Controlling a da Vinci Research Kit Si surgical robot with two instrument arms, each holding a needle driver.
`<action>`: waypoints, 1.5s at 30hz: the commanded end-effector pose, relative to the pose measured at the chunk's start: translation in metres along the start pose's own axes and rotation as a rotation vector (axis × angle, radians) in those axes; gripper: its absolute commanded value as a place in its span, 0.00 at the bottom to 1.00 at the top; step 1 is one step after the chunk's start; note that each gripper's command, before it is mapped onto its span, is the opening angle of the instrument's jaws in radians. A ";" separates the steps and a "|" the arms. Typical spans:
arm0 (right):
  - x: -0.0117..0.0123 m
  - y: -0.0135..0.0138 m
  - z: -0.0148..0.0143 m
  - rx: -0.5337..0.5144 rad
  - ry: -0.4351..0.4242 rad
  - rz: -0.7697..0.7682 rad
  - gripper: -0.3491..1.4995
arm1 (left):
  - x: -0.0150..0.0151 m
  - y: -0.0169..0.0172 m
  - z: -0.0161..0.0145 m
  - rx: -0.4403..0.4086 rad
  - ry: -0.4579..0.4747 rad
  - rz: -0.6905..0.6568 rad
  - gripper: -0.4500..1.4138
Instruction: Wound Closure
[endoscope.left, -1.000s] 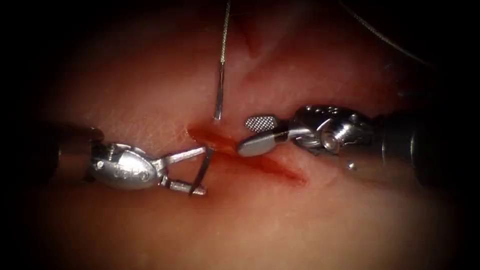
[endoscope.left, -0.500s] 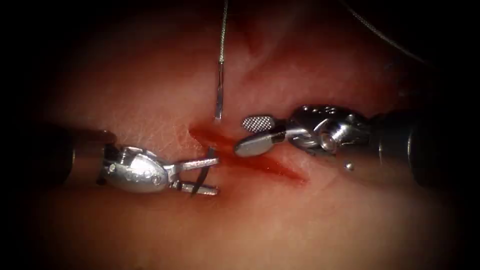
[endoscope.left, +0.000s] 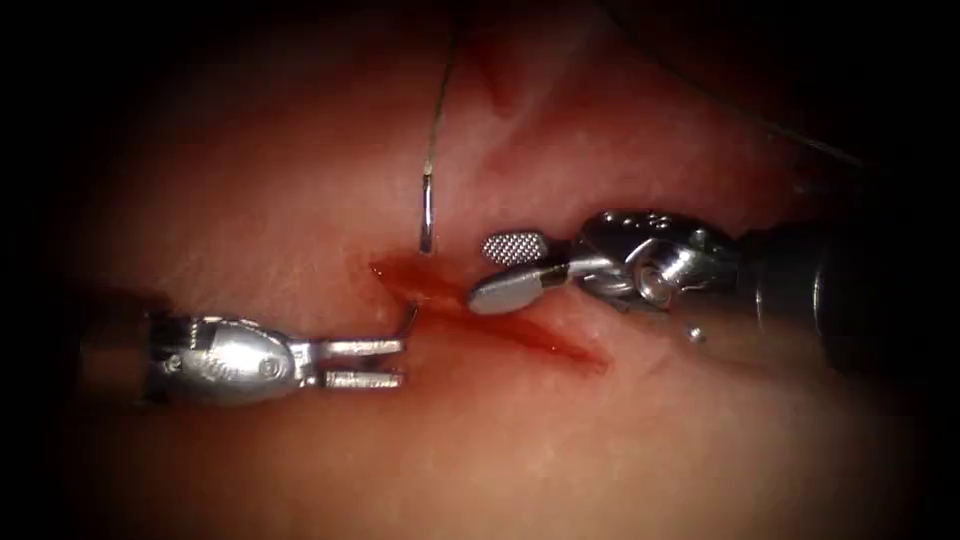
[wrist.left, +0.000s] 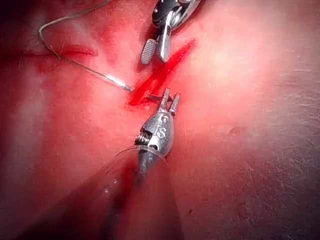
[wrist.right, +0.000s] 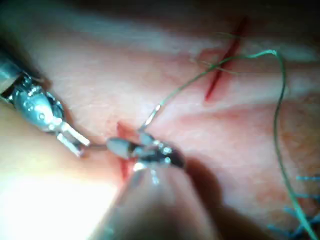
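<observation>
The tissue (endoscope.left: 300, 180) has a red cut (endoscope.left: 530, 335) running down to the right. The curved needle is in the tissue at the cut's left end. Its tail (endoscope.left: 427, 215) stands above the cut, and its point end (endoscope.left: 411, 315) comes out on the left side. My left tool (endoscope.left: 400, 363) lies left of the cut, open at the needle near its point, as the left wrist view (wrist.left: 169, 99) also shows. My right tool (endoscope.left: 482, 272) hovers over the cut with jaws open, holding nothing. Thread (endoscope.left: 440, 100) rises from the needle's tail.
Red fluid wets the cut's left end (endoscope.left: 400, 272). A second red mark (wrist.right: 225, 55) lies farther back with the green thread (wrist.right: 277, 110) looping past it. Cut thread ends (wrist.right: 300, 215) lie off to one side.
My left tool's jaws closed partway near the needle's point end, then drew back to the left. Less of the needle's tail stands above the cut. The right tool barely moved.
</observation>
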 end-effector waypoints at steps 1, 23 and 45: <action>0.0000 0.0002 0.0009 0.000 0.002 -0.001 0.83 | 0.0003 0.0002 0.0005 -0.018 0.006 -0.024 0.00; 0.0023 -0.0038 -0.0016 0.099 0.037 -0.056 0.76 | 0.0123 0.0013 -0.0061 -0.087 0.020 -0.068 0.00; 0.0037 -0.0044 -0.0048 0.102 0.029 0.075 0.73 | 0.0228 -0.0123 -0.0086 0.164 0.105 0.072 0.00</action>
